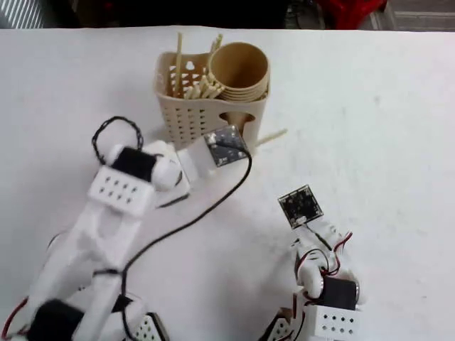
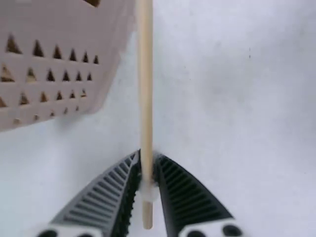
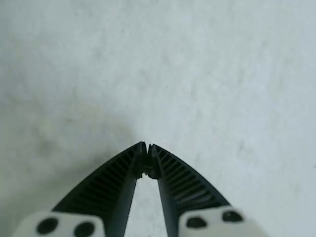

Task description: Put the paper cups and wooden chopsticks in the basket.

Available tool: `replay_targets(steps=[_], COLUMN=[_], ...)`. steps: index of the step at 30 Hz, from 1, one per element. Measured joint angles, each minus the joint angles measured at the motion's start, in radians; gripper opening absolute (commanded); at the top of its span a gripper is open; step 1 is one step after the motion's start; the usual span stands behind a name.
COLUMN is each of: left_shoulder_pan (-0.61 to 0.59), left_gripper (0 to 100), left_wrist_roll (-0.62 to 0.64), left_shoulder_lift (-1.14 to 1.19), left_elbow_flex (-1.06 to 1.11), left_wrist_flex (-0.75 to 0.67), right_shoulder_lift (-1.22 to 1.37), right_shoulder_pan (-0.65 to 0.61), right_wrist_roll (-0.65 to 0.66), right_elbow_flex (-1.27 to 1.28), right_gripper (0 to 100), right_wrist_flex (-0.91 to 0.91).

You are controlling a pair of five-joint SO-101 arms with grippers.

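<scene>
In the high view a beige basket (image 1: 186, 117) with perforated walls stands upright near the far side of the white counter (image 1: 384, 128). A stack of paper cups (image 1: 242, 67) sits in one compartment, mouths up. A bundle of chopsticks (image 1: 195, 84) stands in the compartment beside it, some leaning, their ends above the rim. The left arm (image 1: 124, 188) stretches up from the near left corner, and its wrist lies just in front of the basket. A black cable (image 1: 192, 220) trails along it. One more chopstick (image 1: 271, 136) pokes out from under that wrist, lying out past the basket's front corner. The right arm (image 1: 323, 280) is folded at the near edge, well apart from the basket.

In the left wrist view the left claw (image 2: 146, 185) is clenched on the chopstick (image 2: 144, 94), gripping it close to one end. A short stub shows behind the ribbed black jaws, and the long part runs straight ahead over the counter (image 2: 237, 98). The basket (image 2: 54, 59) wall with its rows of small holes is just beside the stick; I cannot tell if they touch.

In the right wrist view the right claw (image 3: 147, 159) is clenched with nothing in it, its tips meeting. It hangs over bare counter (image 3: 207, 69).
</scene>
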Motion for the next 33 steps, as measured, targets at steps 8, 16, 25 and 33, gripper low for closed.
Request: replay_targets(steps=[8,16,25,33], left_shoulder_pan=[0.063,-0.015,-0.114,-0.120], left_gripper=[2,2,2,2], left_wrist_roll=[0.238,0.496,0.697,0.740], left_shoulder_lift=[-0.235,-0.098,0.083,0.097], left_elbow_flex=[-0.155,-0.450,-0.428,-0.133], left_wrist_flex=[-0.012,-0.252,-0.571,-0.852], right_shoulder_lift=[0.000,0.000,0.000,0.000], right_shoulder_pan=[0.000,0.000,0.000,0.000], right_wrist_roll=[0.000,0.000,0.000,0.000], right_elbow_flex=[0.000,0.000,0.000,0.000], right_gripper=[2.1,2.1,2.1,2.1], right_wrist_flex=[0.000,0.000,0.000,0.000])
